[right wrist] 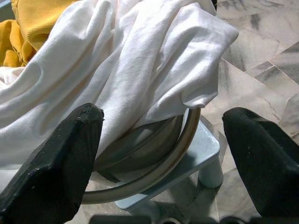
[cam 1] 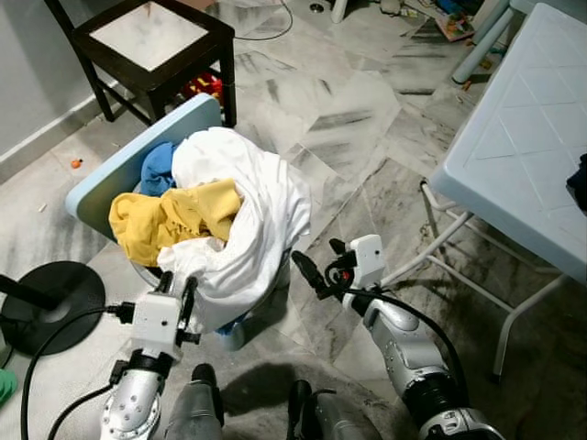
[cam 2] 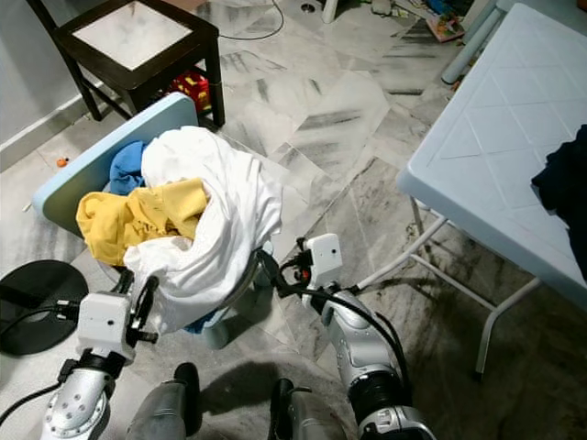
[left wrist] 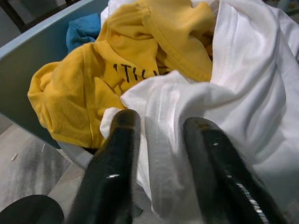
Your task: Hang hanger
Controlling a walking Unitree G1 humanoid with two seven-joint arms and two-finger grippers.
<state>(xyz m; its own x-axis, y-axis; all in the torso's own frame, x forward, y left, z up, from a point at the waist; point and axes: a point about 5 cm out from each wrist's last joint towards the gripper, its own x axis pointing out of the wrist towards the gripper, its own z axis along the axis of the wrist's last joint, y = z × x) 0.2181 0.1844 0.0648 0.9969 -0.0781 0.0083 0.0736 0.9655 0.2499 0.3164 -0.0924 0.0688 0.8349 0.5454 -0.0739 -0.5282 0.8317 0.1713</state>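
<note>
Left hand [cam 1: 177, 291] fingers astride white garment [cam 1: 252, 211], right hand [cam 1: 307, 269] open, hanger unseen.

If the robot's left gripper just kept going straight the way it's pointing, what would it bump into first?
Most likely the white cloth. The left gripper is open, with a fold of that cloth already between its fingers, and the yellow shirt lies a little farther on.

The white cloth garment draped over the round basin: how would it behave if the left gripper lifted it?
The white cloth garment looks floppy, lying in soft folds. It would likely sag and trail. It may drag the yellow shirt touching it. Left gripper sits at its edge.
</note>
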